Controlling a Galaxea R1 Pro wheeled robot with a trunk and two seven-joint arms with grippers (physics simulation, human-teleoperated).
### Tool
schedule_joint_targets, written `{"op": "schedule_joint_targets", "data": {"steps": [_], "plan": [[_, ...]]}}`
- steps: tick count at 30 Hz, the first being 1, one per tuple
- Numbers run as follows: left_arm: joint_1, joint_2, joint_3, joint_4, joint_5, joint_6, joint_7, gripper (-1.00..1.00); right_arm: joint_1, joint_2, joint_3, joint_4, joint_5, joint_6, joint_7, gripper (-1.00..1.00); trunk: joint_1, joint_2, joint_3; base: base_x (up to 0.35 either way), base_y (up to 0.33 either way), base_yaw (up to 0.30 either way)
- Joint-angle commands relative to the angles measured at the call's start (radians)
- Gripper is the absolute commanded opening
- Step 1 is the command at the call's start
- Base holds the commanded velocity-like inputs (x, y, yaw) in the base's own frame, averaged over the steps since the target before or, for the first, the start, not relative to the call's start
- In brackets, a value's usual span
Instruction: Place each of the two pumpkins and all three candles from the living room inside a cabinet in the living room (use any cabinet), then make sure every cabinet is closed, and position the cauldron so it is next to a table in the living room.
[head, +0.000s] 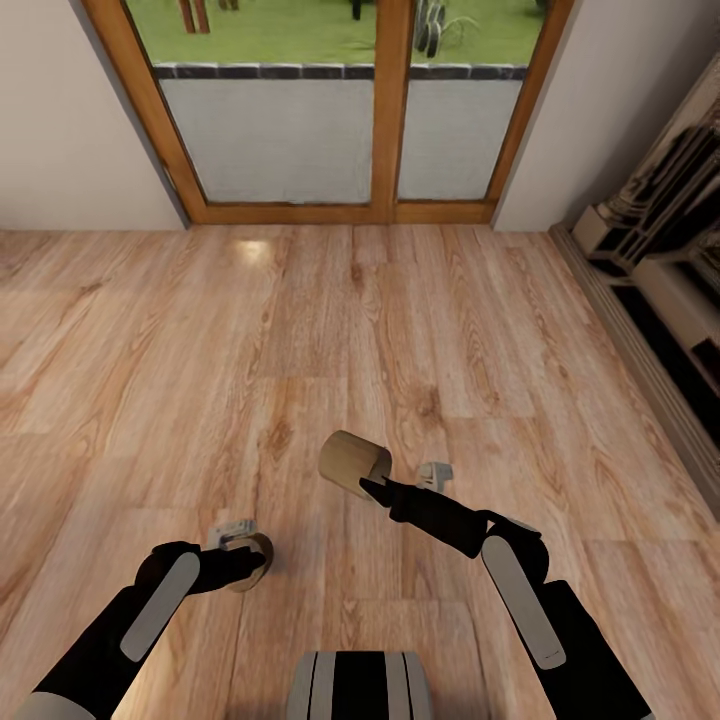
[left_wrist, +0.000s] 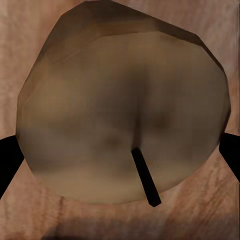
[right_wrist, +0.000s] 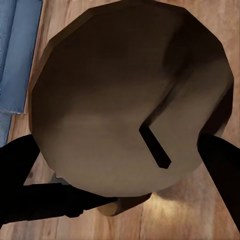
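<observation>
Two candles are up off the plank floor (head: 300, 330), one in each arm, seen from the head camera. The right end effector (head: 375, 487) is clenched on a tan candle (head: 352, 462) tipped on its side, its round end facing the gripper. Lower and nearer the trunk, the left end effector (head: 245, 562) grips the other candle (head: 250, 560), mostly hidden behind the black fingers. An ornate fireplace runs along the right wall.

From the left wrist, that candle's face (left_wrist: 122, 115) with its black wick sits squarely between the two fingertips (left_wrist: 7, 162), floor beneath.

From the right wrist, the candle's round face (right_wrist: 132, 100) is pinched between both fingers (right_wrist: 220, 165); a blue sofa edge (right_wrist: 17, 55) shows beyond.
</observation>
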Motion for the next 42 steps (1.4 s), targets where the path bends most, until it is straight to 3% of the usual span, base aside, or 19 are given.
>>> {"op": "schedule_joint_targets", "data": {"steps": [1, 6, 11, 12, 13, 17, 21, 28, 33, 42], "plan": [[0.0, 0.0, 0.0, 0.0, 0.0, 0.0, 0.0, -1.0, 0.0, 0.0, 0.0, 0.0, 0.001, 0.0, 0.0, -1.0, 0.0, 0.0, 0.004, 0.0, 0.0, 0.0], [0.0, 0.001, 0.002, 0.0, 0.0, 0.002, 0.0, -1.0, 0.0, 0.001, 0.001, 0.006, 0.0, 0.0, -0.023, -1.0, -0.003, 0.001, 0.023, -0.09, 0.0, 0.0], [0.0, 0.001, 0.003, -0.007, 0.001, 0.01, 0.0, -1.0, 0.0, 0.019, 0.002, 0.005, -0.007, 0.015, -0.232, -1.0, -0.005, 0.003, 0.043, -0.144, 0.0, 0.0], [0.0, 0.001, 0.004, -0.008, 0.002, 0.016, 0.0, -1.0, 0.0, 0.031, 0.002, 0.003, -0.009, 0.024, -0.286, -1.0, -0.005, 0.003, 0.046, -0.034, 0.0, 0.0], [0.0, 0.003, 0.007, -0.036, 0.008, 0.064, 0.0, -1.0, 0.0, 0.09, 0.012, -0.004, -0.005, 0.098, -0.434, -1.0, -0.006, 0.003, 0.05, -0.007, 0.0, 0.0], [0.0, 0.006, 0.018, -0.079, 0.013, 0.135, 0.0, -1.0, 0.0, 0.151, 0.032, -0.006, -0.003, 0.153, -0.591, -1.0, -0.008, 0.004, 0.066, -0.002, 0.0, 0.0], [0.0, 0.005, 0.028, -0.085, 0.014, 0.163, 0.0, -1.0, 0.0, 0.181, 0.035, -0.006, -0.005, 0.161, -0.706, -1.0, -0.009, 0.005, 0.081, 0.0, 0.0, 0.0], [0.0, 0.003, 0.031, -0.087, 0.015, 0.173, 0.0, -1.0, -0.001, 0.19, 0.101, -0.007, -0.005, 0.17, -0.744, -1.0, -0.013, 0.007, 0.107, -0.128, 0.0, -0.006], [0.0, 0.003, 0.031, -0.087, 0.015, 0.174, 0.0, -1.0, -0.001, 0.19, 0.104, -0.007, -0.003, 0.21, -0.746, -1.0, -0.015, 0.008, 0.12, -0.107, 0.0, -0.096], [0.0, 0.004, 0.031, -0.087, 0.015, 0.177, 0.0, -1.0, 0.0, 0.189, 0.099, -0.004, -0.006, 0.215, -0.746, -1.0, -0.019, 0.01, 0.145, -0.004, 0.0, -0.208]]}}
